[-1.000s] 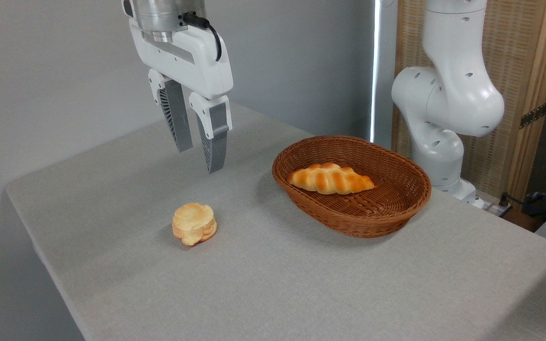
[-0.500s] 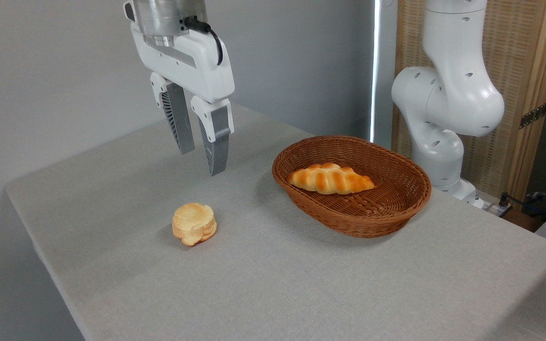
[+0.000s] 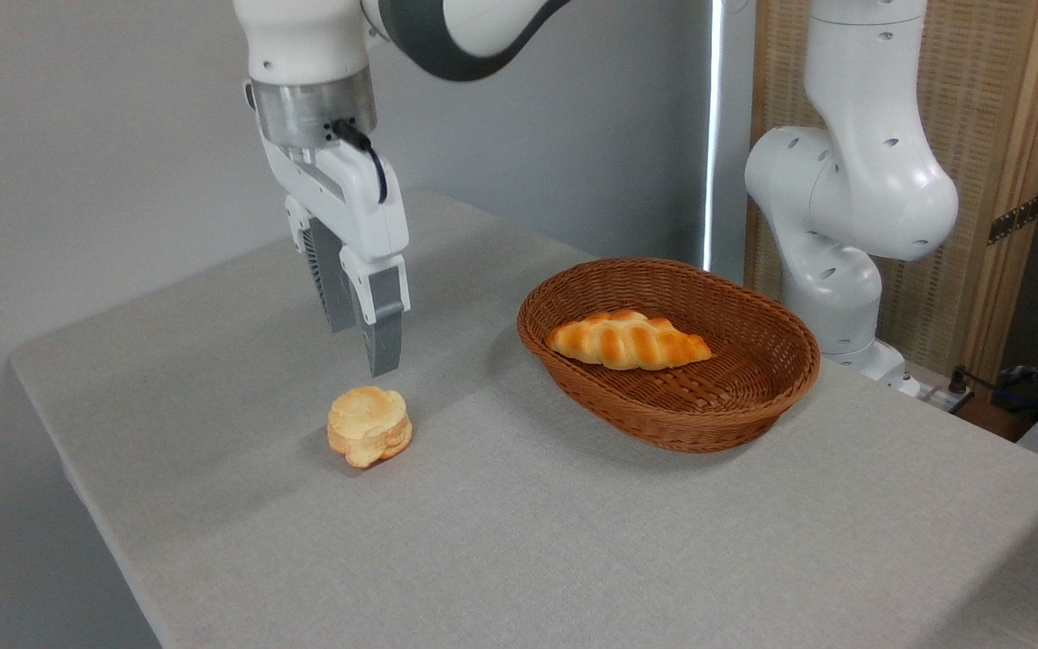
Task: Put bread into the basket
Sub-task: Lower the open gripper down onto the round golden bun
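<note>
The bread is a small round golden bun with its pale flat side up, lying on the grey table left of centre. My gripper hangs just above and slightly behind it, fingers pointing down and apart, open with nothing between them. The near fingertip is a short way above the bun's top. The basket, oval brown wicker with low sides, stands to the right of the bun, well apart from it.
A longer twisted loaf lies inside the basket. The arm's white base rises behind the basket at the right. The table ends well to the bun's left and runs out of the picture at the front.
The gripper has come down toward the bun and turned a little about its wrist, so the fingers now line up more nearly one behind the other. Bun, basket and loaf have not moved.
</note>
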`<state>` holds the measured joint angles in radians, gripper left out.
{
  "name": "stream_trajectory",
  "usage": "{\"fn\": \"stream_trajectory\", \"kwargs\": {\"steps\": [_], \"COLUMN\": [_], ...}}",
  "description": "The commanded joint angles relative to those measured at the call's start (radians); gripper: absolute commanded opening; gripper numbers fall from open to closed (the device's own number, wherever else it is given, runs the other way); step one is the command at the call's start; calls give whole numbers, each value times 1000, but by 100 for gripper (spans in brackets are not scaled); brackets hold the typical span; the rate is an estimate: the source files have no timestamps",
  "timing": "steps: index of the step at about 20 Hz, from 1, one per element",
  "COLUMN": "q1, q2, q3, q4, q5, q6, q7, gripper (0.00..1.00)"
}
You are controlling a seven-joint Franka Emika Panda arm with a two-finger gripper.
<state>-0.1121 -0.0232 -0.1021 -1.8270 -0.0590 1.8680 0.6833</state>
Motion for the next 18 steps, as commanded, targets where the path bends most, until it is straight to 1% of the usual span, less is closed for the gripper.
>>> {"fn": "stream_trajectory", "kwargs": {"steps": [1,4,9,11,18], "q1": [-5,-5,-5,-5,-5], "q2": [-38,-35,-15,-9,17], "q3": [-28,-62,-82,-84,-85], "q4": [-100,-159,-215,-227,-229], "q5": [1,-1,2,2,13], "q6": [46,118,238,256,263], "q7": [15,15,30,53,122], "gripper": [100,100,100,100,100]}}
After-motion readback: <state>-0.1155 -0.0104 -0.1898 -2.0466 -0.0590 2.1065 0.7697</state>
